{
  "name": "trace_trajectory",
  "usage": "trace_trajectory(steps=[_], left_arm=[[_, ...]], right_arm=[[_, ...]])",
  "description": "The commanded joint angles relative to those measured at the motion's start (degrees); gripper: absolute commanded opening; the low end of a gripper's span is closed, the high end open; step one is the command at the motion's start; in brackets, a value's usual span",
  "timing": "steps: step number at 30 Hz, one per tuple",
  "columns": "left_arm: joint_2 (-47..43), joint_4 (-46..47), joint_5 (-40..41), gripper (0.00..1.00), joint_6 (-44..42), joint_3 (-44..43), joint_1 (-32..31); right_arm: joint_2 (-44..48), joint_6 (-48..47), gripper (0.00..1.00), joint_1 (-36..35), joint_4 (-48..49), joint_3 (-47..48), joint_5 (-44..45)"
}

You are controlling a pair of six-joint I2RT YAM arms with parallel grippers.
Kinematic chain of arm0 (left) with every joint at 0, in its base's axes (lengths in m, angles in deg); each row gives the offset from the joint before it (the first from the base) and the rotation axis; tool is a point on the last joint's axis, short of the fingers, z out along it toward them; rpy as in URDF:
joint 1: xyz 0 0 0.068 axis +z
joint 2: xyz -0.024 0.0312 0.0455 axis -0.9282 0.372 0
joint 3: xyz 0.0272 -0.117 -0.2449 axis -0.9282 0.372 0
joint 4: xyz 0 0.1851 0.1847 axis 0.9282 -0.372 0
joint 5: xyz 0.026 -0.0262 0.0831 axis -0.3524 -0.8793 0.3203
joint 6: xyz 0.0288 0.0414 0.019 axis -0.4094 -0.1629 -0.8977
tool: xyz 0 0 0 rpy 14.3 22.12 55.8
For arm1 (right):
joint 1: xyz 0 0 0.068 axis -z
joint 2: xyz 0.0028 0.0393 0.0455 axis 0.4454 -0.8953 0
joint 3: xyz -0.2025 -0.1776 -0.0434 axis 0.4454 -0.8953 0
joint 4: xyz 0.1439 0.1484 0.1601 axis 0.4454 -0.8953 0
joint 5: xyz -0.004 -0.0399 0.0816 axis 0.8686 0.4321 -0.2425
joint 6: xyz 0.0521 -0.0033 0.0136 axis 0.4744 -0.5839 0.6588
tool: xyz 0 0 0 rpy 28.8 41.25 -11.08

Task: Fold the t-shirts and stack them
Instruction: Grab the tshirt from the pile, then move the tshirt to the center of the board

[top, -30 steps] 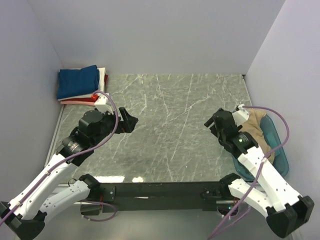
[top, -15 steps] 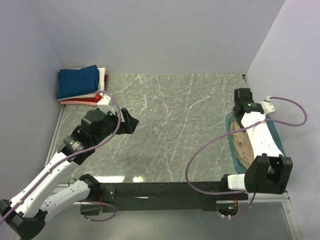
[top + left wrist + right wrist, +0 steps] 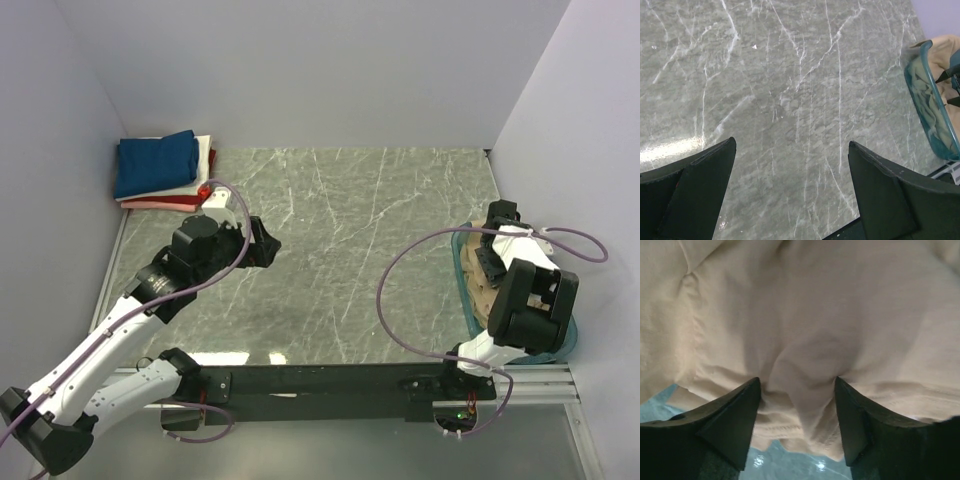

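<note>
A tan t-shirt lies crumpled in the teal tub at the right edge of the table. My right gripper is pushed down into it, closing, with a ridge of the tan cloth bulging between the two fingers. From above, the right gripper sits inside the tub and covers most of the tan t-shirt. Folded t-shirts are stacked at the far left corner, navy on top of white and red. My left gripper hangs open over bare marble, nothing between its fingers.
The left wrist view shows the tub with tan cloth at its far right. Grey walls close in the table on the left, back and right. A purple cable loops from the right arm over the table.
My right arm swung from over the table to the tub and dropped its gripper into the tan t-shirt. The left gripper barely moved.
</note>
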Motion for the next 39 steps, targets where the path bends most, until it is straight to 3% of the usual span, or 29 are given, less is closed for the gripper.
trace_trajectory(steps=[1, 4, 5, 7, 8, 16, 26, 33, 39], left_arm=[[0.9, 1.0, -0.9, 0.99, -0.5, -1.3, -0.1], [1.2, 0.9, -0.5, 0.99, -0.4, -1.4, -0.1], [1.1, 0.9, -0.2, 1.0, -0.4, -1.4, -0.1], [1.1, 0.9, -0.1, 0.99, -0.3, -1.4, -0.1], [1.1, 0.8, 0.0, 1.0, -0.3, -1.5, -0.1], [1.0, 1.0, 0.1, 1.0, -0.5, -2.1, -0.1], [0.3, 1.5, -0.5, 0.99, -0.1, -2.4, -0.1], [-0.5, 0.8, 0.1, 0.99, 0.0, -3.3, -0.1], [-1.3, 1.0, 1.0, 0.99, 0.3, -3.5, -0.1]], right_arm=[[-1.6, -0.5, 0.67, 0.1, 4.5, -0.1, -1.7], [-2.0, -0.5, 0.48, 0.0, 5.4, -0.8, -2.5], [-2.0, -0.5, 0.3, 0.0, 5.1, -0.8, -2.4], [-1.3, 0.1, 0.17, 0.1, 4.0, -0.5, -1.8], [-0.8, 0.2, 0.0, 0.1, 2.6, -0.2, -1.7], [12.3, -4.8, 0.0, 0.1, 0.0, 1.7, -3.2], [37.4, -19.3, 0.0, 0.1, 8.4, 8.7, -22.9], [34.3, -20.1, 0.0, 0.0, 1.1, 37.2, -31.2], [27.9, -13.9, 0.0, 0.0, 4.4, 57.3, -38.8]])
